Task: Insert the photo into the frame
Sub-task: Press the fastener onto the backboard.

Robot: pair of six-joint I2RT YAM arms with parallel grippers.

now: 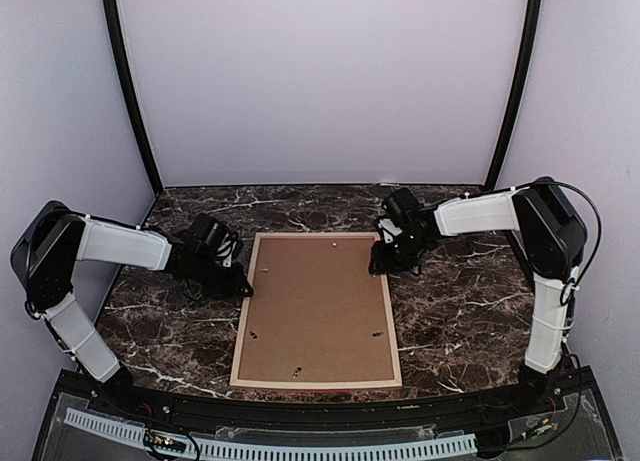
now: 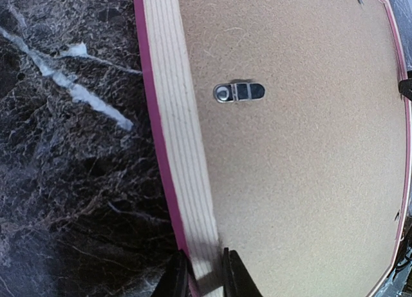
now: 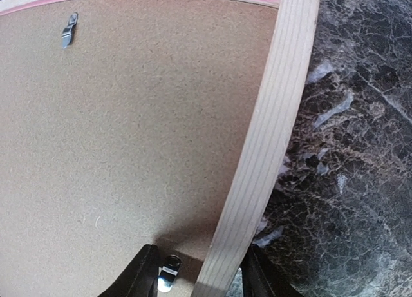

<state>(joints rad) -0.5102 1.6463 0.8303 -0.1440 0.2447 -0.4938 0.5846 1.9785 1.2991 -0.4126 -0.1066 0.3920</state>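
Frame (image 1: 316, 384) face-down on marble worktop (image 1: 460, 311), backing board (image 1: 315, 306) up. Left gripper (image 1: 244, 289) pinching left rail; right gripper (image 1: 381, 265) spread astride right rail, far end.

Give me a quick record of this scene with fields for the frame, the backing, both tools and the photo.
frame: pink-edged pale wooden picture frame, face down on dark marble table
backing: brown fibreboard backing panel in place, metal turn clips on it
left tool: clamped on the left rail
right tool: open, straddling right rail near far corner
photo: not in view
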